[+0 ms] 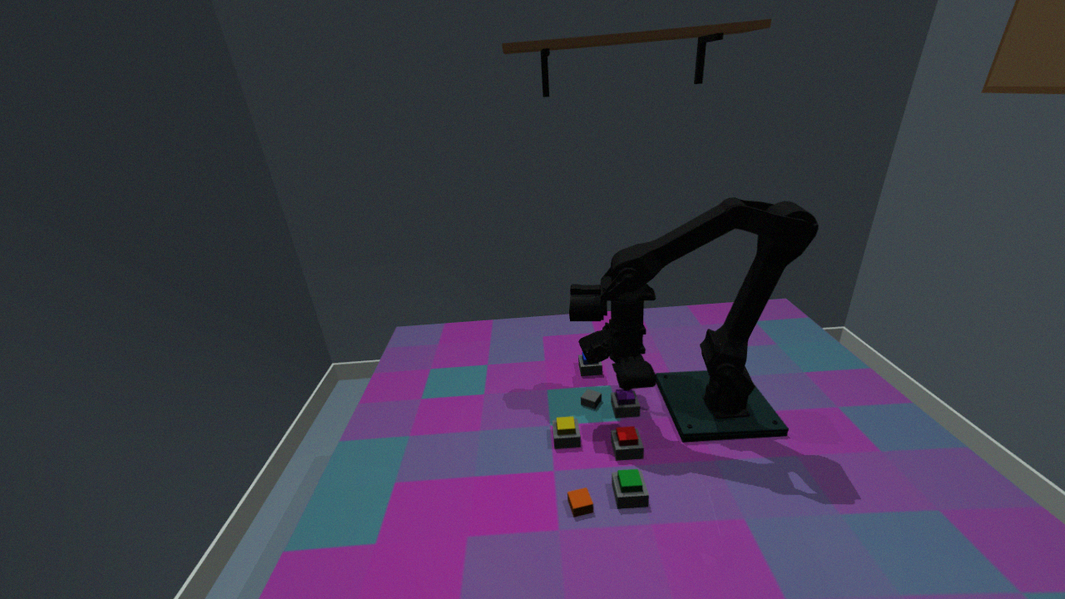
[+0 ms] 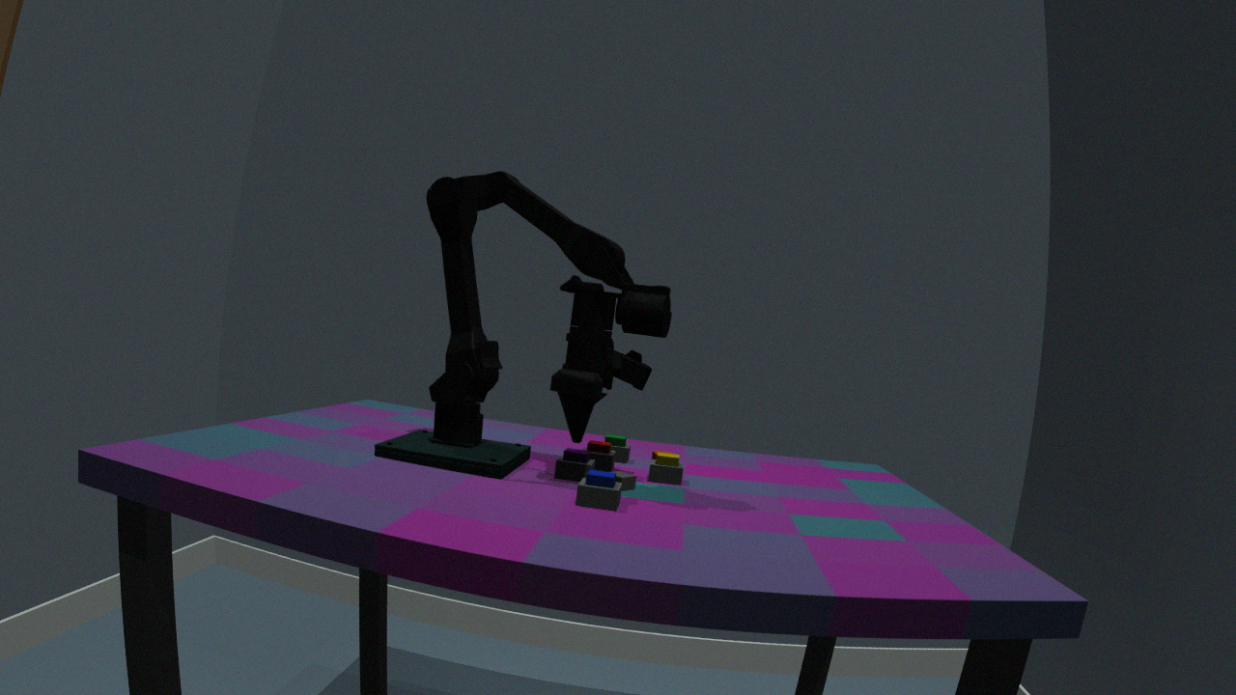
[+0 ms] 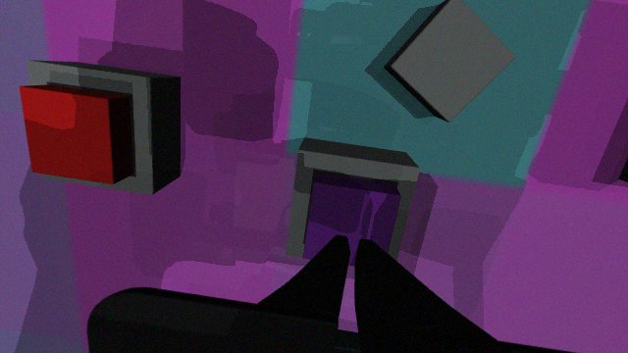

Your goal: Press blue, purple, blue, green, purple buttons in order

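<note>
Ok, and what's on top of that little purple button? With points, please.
Nothing seems to rest on the purple button (image 1: pixel 624 396) (image 2: pixel 576 455) (image 3: pixel 339 208). The closed jaws hang just above it; in the wrist view their tips cover its near edge, so that part can't be seen.

High above the fingers (image 1: pixel 626 386) (image 2: pixel 576 419), see a brown shelf (image 1: pixel 636 35) on dark grey walls (image 1: pixel 447 185) (image 2: pixel 777 215). Under them, see a table (image 1: pixel 513 506) (image 2: pixel 864 518) (image 3: pixel 564 245) with pink, violet and teal squares. Lower, notice blue-grey floor (image 1: pixel 312 447) (image 2: pixel 250 630), pale skirting (image 1: pixel 286 447) (image 2: pixel 69 606). Everywhere around them, find rather dim light.
</note>
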